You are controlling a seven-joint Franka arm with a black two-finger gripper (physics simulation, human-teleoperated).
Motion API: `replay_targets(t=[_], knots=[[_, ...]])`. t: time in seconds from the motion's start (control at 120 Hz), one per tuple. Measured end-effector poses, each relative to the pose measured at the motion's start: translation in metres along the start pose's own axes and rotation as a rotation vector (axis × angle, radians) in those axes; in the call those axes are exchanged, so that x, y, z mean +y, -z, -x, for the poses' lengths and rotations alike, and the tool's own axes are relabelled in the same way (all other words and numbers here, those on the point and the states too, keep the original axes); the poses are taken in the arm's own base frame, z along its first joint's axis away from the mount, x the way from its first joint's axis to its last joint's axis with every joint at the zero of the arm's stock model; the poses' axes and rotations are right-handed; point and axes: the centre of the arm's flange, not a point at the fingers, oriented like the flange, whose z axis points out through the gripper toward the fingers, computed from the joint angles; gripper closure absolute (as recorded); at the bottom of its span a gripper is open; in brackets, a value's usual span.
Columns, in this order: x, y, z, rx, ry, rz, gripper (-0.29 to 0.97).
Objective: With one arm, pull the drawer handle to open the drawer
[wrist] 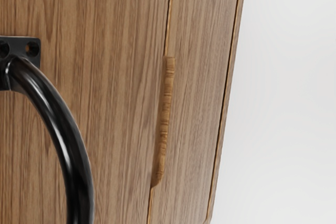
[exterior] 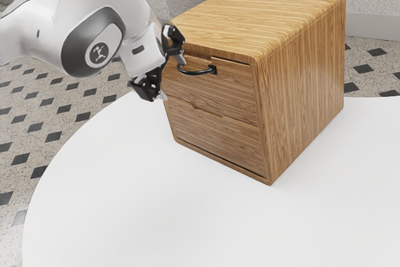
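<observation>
Glossy black curved handle (wrist: 59,124) on a wood-grain drawer front (exterior: 219,95).

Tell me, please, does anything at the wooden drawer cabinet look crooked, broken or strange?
Nothing stands out. The light-brown wooden two-drawer cabinet stands upright and flat on the round white table. The curved black metal handle sits level on the upper drawer, and no crack, spill or loose part shows.

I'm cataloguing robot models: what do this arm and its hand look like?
The arm is glossy white with rounded segments; one joint carries a dark grey round cap with a small white emblem. The hand has a white body and black fingers.
</observation>
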Motion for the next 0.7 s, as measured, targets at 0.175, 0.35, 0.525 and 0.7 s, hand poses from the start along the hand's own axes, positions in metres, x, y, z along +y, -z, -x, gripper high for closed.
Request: replay_targets(t=[0.175, 0.35, 0.525, 0.7], knots=[[-0.006, -0.022, -0.006, -0.007, -0.041, 0.021, 0.02], [-0.006, -0.029, -0.007, -0.007, -0.067, 0.031, 0.02], [0.018, -0.029, -0.001, 0.003, -0.083, 0.061, 0.00], [0.093, 0.012, 0.039, 0.053, -0.053, 0.041, 0.18]])
